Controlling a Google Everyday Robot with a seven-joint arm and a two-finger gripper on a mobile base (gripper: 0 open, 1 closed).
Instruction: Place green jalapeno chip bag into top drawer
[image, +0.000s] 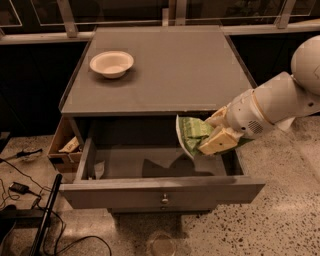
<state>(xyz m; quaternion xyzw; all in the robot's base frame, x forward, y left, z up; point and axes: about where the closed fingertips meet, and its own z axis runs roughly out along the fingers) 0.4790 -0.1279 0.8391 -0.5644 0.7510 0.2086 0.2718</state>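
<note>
The green jalapeno chip bag (191, 132) is a crinkly green bag with pale edges, held in my gripper (214, 134). The gripper is shut on it, its pale fingers (217, 140) across the bag's right side. The white arm comes in from the right. The bag hangs over the right part of the open top drawer (160, 192), just below the cabinet top's front edge and above the drawer floor. The drawer is pulled out, grey, with a small round knob (164, 199) on its front.
A white round bowl (111, 63) sits on the grey cabinet top (170, 65) at the back left. A brown cardboard box (64, 145) stands to the left of the cabinet. Cables and a dark bar lie on the speckled floor at the lower left.
</note>
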